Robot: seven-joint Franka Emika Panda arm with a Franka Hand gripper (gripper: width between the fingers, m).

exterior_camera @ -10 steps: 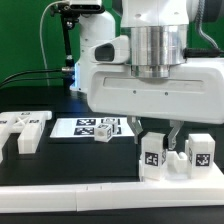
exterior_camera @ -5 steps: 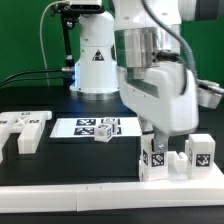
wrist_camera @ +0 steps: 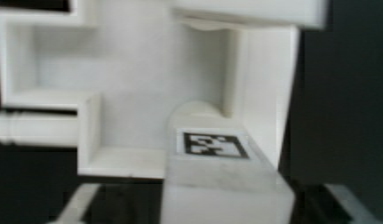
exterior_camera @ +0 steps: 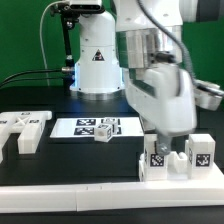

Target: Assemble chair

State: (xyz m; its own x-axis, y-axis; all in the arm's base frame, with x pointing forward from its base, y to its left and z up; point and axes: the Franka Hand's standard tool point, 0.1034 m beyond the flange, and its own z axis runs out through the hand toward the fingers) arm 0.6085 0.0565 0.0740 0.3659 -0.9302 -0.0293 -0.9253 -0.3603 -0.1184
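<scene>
nearest to us in the exterior view lies the long white border rail [exterior_camera: 70, 195], running across the front of the black table [exterior_camera: 70, 165]. just behind it, toward the exterior view's right, stands the white blocky plastic chair part [exterior_camera: 152, 160], upright, with a black-and-white square tag on its near face. a second white upright block [exterior_camera: 199, 154] with its own tag stands just beside it, and we cannot tell whether the two are joined low down.

the two-finger gripper [exterior_camera: 166, 140] hangs over the first part, its fingers reaching down about the top. in the wrist view this chair part [wrist_camera: 214, 120] shows only at the bottom centre: smooth, square-edged, matt white, with a tall notch and a tag near the fingertips. it runs between the dark fingers, yet we cannot tell whether the pads press on it or stand off it.

we judge the step to be seating this part by the rail, or letting go of it. if the fingers are free, the next move calls for a turn low down and a new grip that does not tip it. it looks rigid and light, easy to topple.

farther back lies the marker board [exterior_camera: 75, 128], with a small white cube [exterior_camera: 103, 136] at its near edge. at the exterior view's left lie flat white plastic pieces [exterior_camera: 25, 130]. farthest stands the white robot base [exterior_camera: 95, 60].
</scene>
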